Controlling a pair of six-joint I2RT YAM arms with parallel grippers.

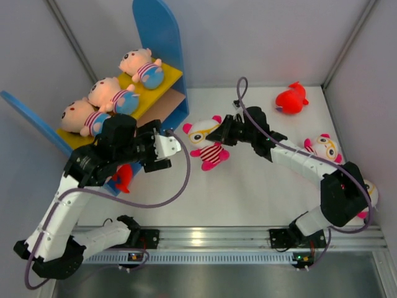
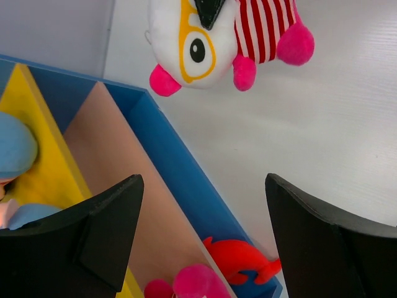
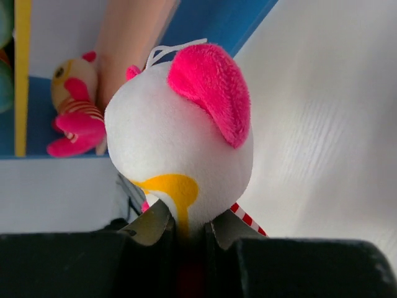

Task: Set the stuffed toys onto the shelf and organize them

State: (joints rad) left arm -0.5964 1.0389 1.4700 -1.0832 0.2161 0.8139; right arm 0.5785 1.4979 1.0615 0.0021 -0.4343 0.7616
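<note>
Right gripper fills the bottom of its wrist view, fingers pinched tight into the doll at the face, pink ear uppermost. Plush bulges around the pinch, so I judge it light, soft and squashy, not slippery; a deep bite on head or torso should hold. The shelf stands just beyond.

On the left wrist view, the left gripper gapes wide over the shelf, holding nothing.

From the top I see the doll beside the shelf, face up, head away, feet toward my bases. It's lifted. Three peach dolls line the yellow board.
</note>
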